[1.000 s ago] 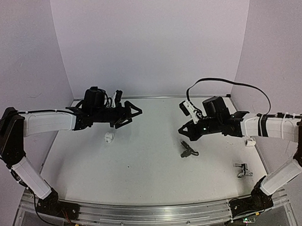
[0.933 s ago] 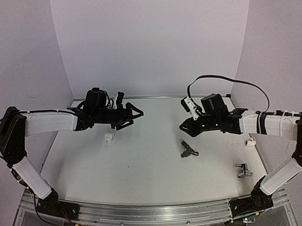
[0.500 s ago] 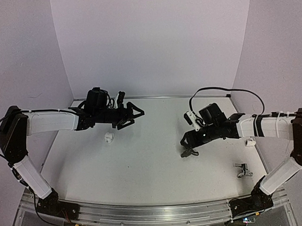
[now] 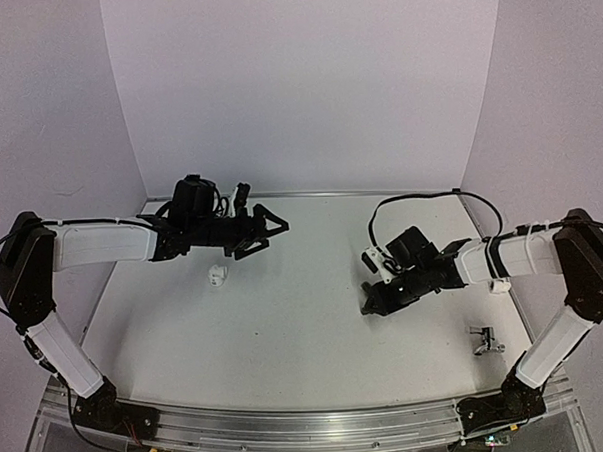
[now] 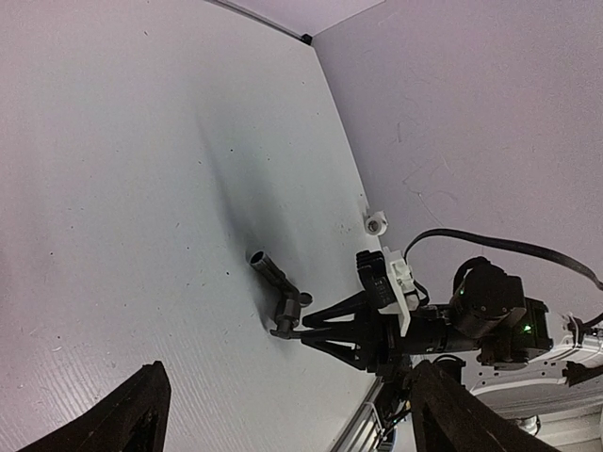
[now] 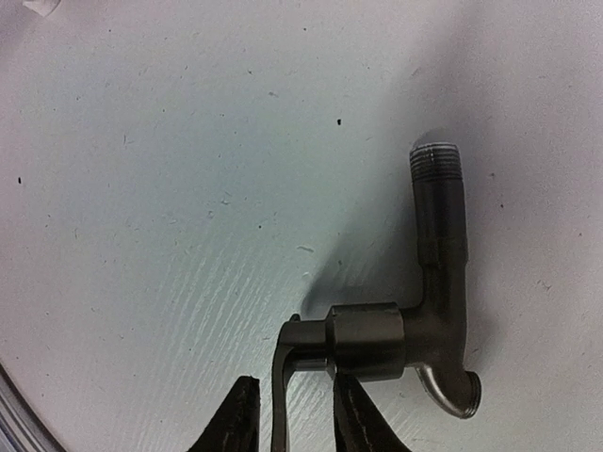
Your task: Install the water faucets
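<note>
On the white table [image 4: 286,327] a small white plastic cylinder [image 4: 218,277] stands just under the left arm's reach, well apart from everything else. A second white cylinder [image 4: 499,285] sits beside the right forearm near the table's right edge. The shiny silver faucet [image 4: 484,340] lies alone near the front right corner, nearer the camera than that arm and touching nothing. A black cable [image 4: 420,196] loops up over the right wrist and clears the table. The dark grey metal faucet [image 6: 415,330] lies flat on the table right of centre. Its threaded end [image 6: 435,165] points away from the right wrist camera, its short curved spout [image 6: 452,394] turns down beside the body, and its lever handle [image 6: 283,395] reaches back toward the fingers. Nothing lies between this faucet and either arm. The right arm stretches low from the right side, forearm nearly level, wrist dipped so that the right gripper [image 4: 371,303] comes down to the table at the faucet. Its two fingers [image 6: 237,419] stand close together on either side of the lever handle. A sliver of table shows on each side, so whether they actually pinch the lever cannot be told. The left arm reaches out level from the far left, held above the table toward the back. The left gripper [image 4: 270,235] is spread wide with nothing between its fingers, pointing toward the faucet from well apart.
</note>
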